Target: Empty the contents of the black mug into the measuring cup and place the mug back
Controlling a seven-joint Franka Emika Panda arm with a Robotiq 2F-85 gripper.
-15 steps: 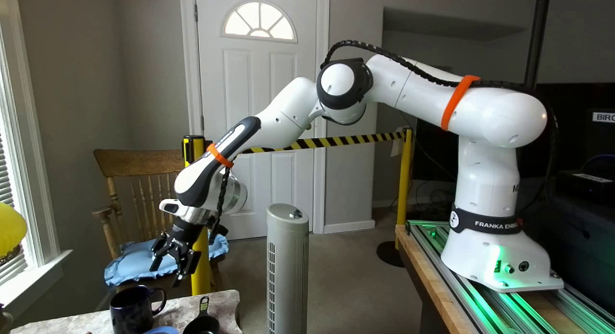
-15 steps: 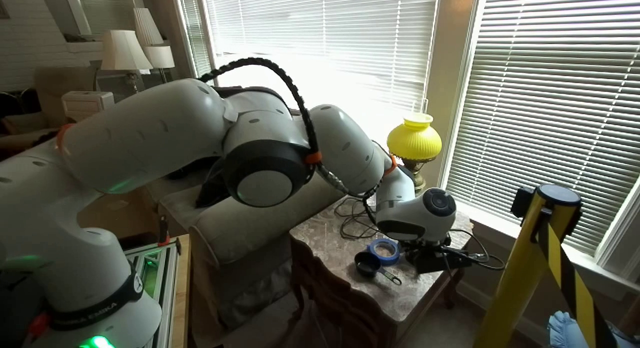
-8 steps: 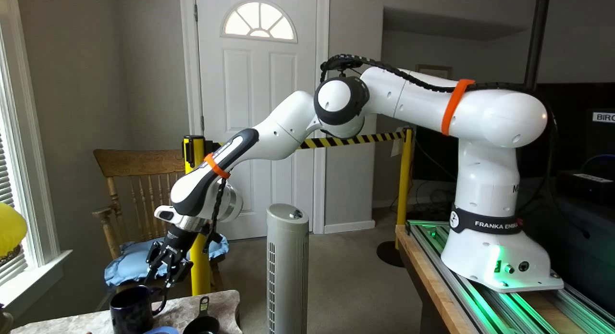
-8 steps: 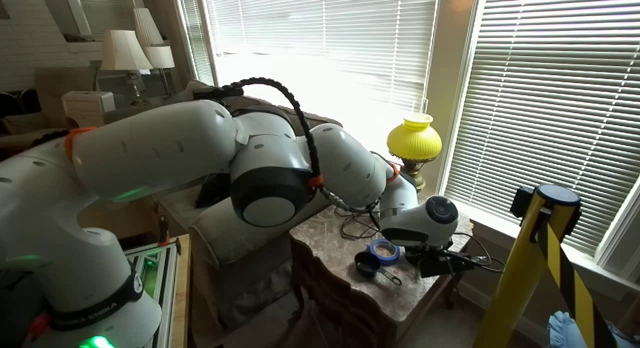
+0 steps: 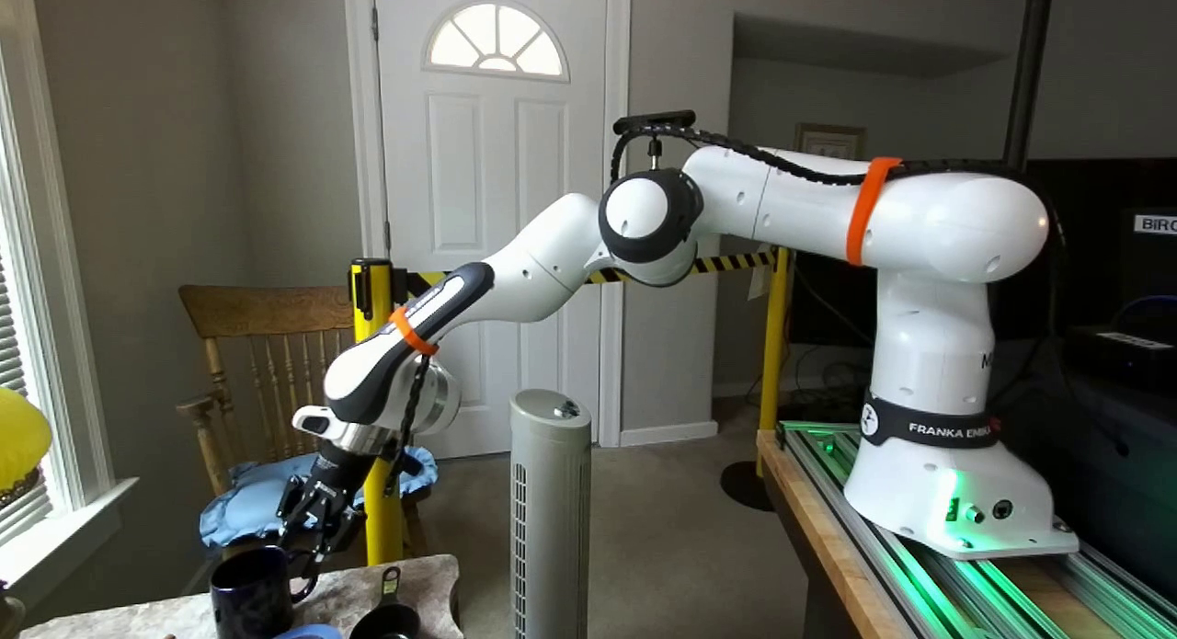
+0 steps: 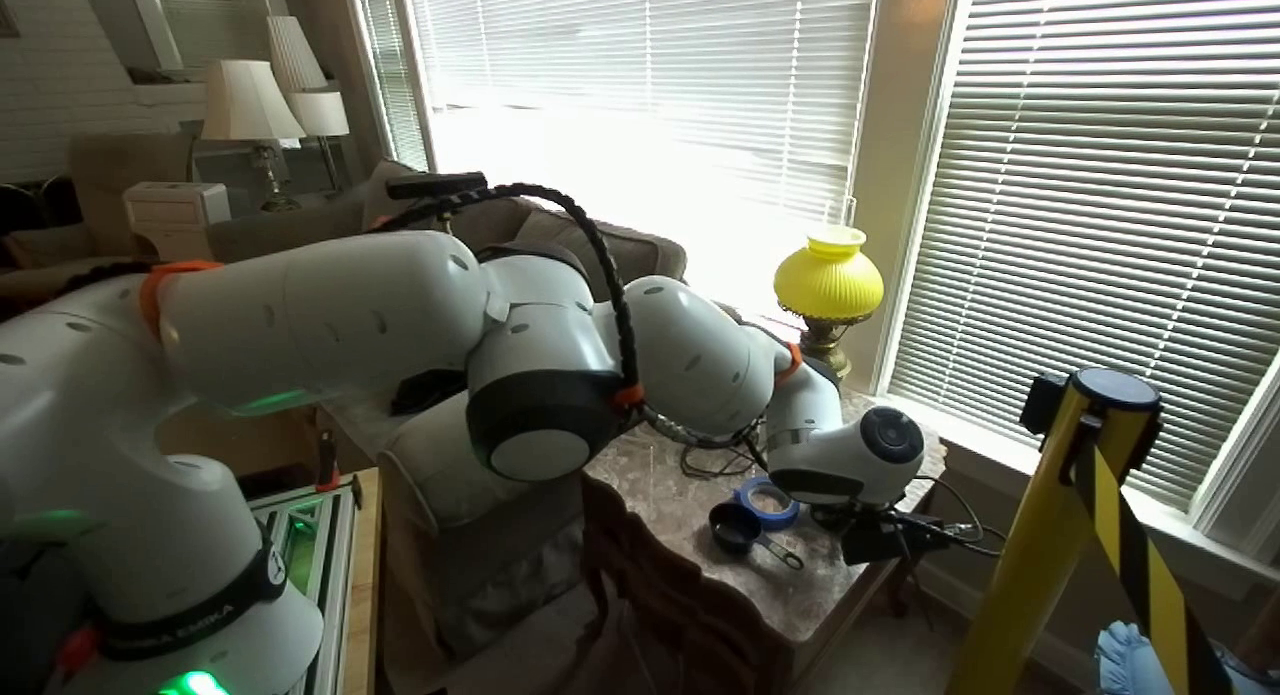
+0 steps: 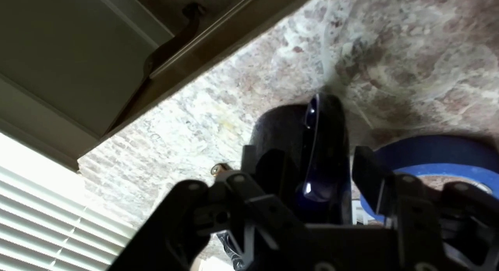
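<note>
Black mug (image 5: 248, 600) upright, measuring cup (image 6: 735, 541), insides unclear

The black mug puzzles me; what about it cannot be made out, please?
Black mug, in an exterior view: base cut off by the bottom edge; contents hidden by its wall.
In an exterior view: outline lost behind the arm.
Wrist view: partly hidden by the tool.
</note>
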